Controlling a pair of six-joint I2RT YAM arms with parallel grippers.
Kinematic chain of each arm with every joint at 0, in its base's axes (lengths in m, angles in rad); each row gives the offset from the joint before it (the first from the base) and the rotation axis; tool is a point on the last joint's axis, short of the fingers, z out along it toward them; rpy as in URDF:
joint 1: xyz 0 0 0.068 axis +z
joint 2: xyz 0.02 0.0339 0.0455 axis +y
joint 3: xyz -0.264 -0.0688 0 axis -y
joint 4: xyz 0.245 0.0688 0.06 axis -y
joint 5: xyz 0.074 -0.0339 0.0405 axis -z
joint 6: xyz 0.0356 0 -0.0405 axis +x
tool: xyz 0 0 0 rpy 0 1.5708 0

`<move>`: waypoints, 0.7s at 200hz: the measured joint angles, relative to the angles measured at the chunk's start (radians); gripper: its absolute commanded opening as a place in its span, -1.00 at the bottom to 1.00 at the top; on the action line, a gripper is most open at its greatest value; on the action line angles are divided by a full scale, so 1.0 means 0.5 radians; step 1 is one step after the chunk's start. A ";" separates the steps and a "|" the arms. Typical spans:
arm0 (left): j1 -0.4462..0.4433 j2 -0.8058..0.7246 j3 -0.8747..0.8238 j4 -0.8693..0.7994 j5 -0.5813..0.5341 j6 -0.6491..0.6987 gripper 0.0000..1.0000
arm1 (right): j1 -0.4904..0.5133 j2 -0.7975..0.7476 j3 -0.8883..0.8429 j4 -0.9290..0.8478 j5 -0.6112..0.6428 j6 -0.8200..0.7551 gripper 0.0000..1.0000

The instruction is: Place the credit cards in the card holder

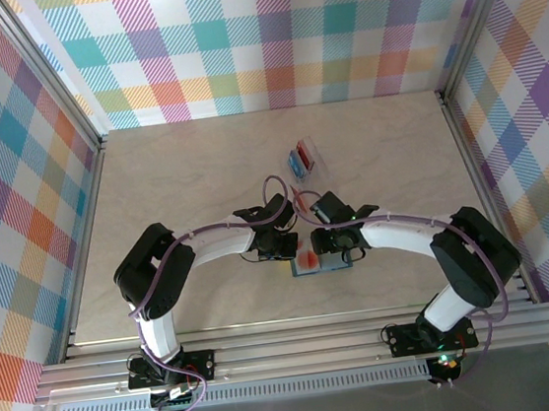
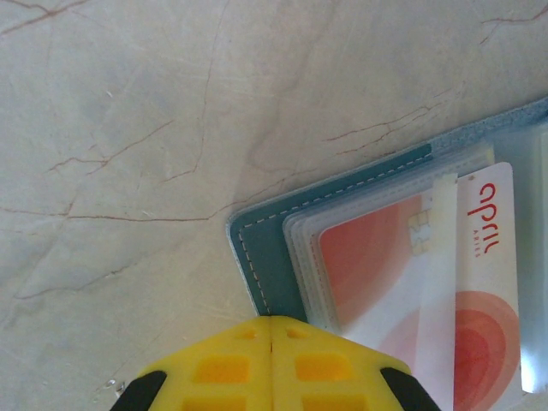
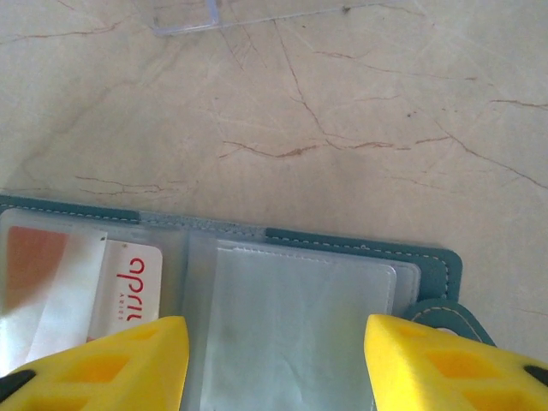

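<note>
The card holder [image 1: 323, 264] lies opened flat on the table [image 1: 183, 186], near the front edge, between my two arms. My left pincer [image 2: 271, 330] sits at a corner on its left side; my right pincer [image 3: 276, 338] hangs over its right page, a finger on either side of a sleeve [image 3: 300, 317]. A card [image 2: 479, 282] lies in the left page. The snap tab [image 3: 445, 312] juts from the right edge. Behind the holder, apart from it, lies the plastic case [image 1: 314, 147] with cards [image 1: 298, 160] in it
</note>
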 measured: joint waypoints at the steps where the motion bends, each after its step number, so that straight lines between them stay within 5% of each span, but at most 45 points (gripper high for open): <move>1: 0.000 0.000 0.000 -0.001 0.000 0.000 -0.87 | 0.000 0.001 0.000 0.001 0.000 0.000 0.14; 61: 0.000 0.000 0.000 -0.001 0.001 0.000 -0.87 | 0.000 0.069 0.037 0.008 0.018 -0.015 0.04; 140: 0.000 0.001 0.001 -0.001 0.002 0.000 -0.87 | 0.002 0.120 0.080 -0.023 0.051 0.011 -0.69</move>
